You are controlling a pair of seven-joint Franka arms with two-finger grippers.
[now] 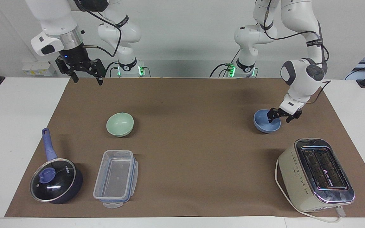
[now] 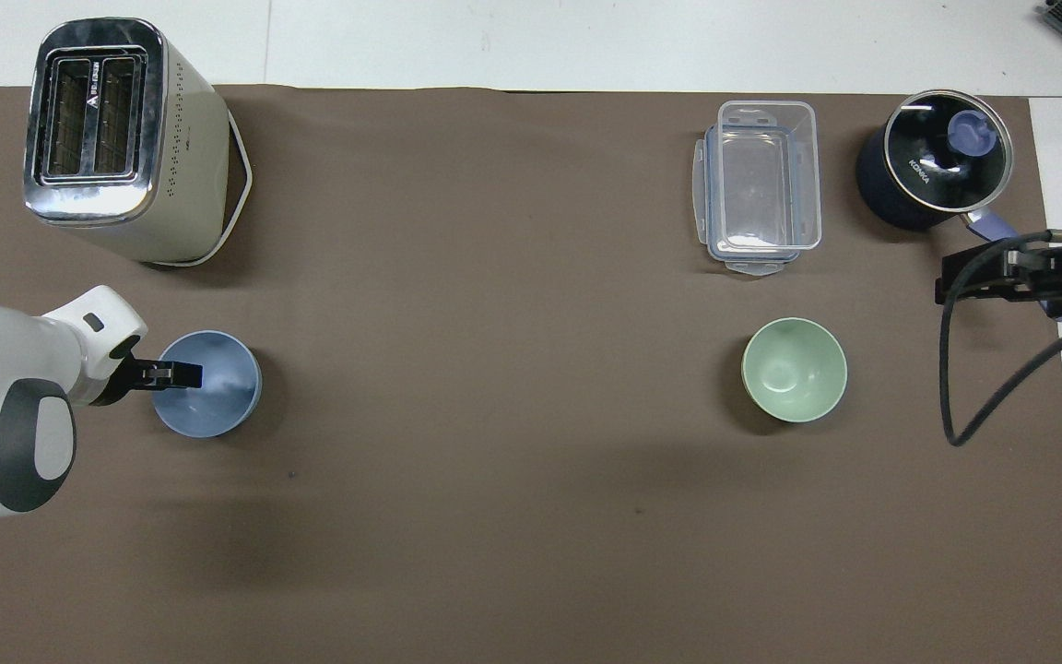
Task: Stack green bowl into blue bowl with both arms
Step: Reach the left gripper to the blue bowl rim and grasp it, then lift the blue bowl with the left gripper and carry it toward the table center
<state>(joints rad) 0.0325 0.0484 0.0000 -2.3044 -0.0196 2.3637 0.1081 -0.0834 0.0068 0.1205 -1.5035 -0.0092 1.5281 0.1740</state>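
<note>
A toaster (image 1: 316, 174) stands at one end; a clear container (image 1: 116, 178) beside a lidded saucepan (image 1: 55, 180).

The setting is a robotics laboratory. Two white arms (image 1: 299, 76) are mounted at a white table (image 1: 11, 133) covered by a brown mat (image 1: 185, 152), against a bare white wall, with exposed cabling. Household props, a toaster (image 1: 315, 174) and a lidded saucepan (image 1: 55, 180), serve as test items.

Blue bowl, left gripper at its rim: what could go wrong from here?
The left gripper straddles only the rim of the blue bowl, open; a thin rim pinch may slip or tip the bowl. The toaster stands close by, so a skidding bowl could hit it. The right gripper waits high, away from the green bowl.
</note>
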